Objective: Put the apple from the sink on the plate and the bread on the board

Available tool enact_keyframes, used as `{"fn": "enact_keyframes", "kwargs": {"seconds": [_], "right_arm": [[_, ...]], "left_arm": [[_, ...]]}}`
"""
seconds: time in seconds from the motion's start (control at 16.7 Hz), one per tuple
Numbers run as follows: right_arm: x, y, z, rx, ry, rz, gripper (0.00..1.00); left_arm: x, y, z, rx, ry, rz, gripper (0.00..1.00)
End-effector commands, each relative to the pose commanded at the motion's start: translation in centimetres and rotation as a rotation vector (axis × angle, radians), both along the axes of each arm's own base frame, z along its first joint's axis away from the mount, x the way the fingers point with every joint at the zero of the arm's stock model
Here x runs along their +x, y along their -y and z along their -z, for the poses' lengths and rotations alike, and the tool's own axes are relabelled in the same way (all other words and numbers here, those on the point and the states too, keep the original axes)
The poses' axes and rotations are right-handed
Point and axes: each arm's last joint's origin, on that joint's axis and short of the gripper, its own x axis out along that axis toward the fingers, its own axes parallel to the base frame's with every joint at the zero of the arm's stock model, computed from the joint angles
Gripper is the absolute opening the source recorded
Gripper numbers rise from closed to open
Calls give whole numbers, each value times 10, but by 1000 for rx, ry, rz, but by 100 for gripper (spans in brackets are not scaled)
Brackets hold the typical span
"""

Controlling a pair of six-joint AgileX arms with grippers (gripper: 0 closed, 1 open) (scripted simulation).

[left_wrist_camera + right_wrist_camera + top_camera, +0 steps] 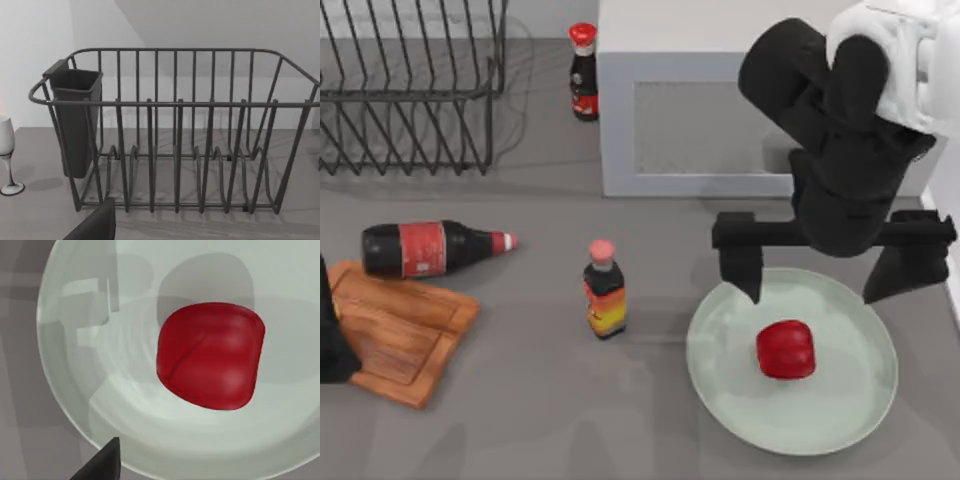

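Right tool (820, 280), fingers spread, hangs over the apple (786, 350) on the plate (850, 420); sauce bottle (605, 290) stands beside on grey desk (540, 400).

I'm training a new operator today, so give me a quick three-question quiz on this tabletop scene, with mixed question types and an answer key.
1. True or false: the apple lies on the plate.
2. Are the right gripper's fingers open or shut?
3. What lies on the board? A) bread B) nothing C) a bottle

Key:
1. True.
2. Open, above the plate, apart from the apple.
3. A; the fallen cola bottle lies beside it.
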Motion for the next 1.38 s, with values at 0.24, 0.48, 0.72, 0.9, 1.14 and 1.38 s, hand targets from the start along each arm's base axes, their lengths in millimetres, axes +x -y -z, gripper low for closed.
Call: {"fn": "enact_keyframes", "kwargs": {"seconds": [0.24,0.48,0.72,0.9,1.14,1.38], "right_arm": [[-7,20,-9,47,74,-1,100],[-31,64,-24,135,258,-2,100],[-75,116,-35,218,564,-4,100],[-121,152,-26,241,864,-6,100],[-163,181,16,177,1233,-7,100],[-174,194,56,57,1477,-8,100]], "left_arm": [[0,0,0,0,0,0,100],[0,0,0,0,0,0,100],[0,0,0,0,0,0,100],[0,0,0,0,0,0,100],[0,0,0,0,0,0,100],[0,0,0,0,0,0,100]]}}
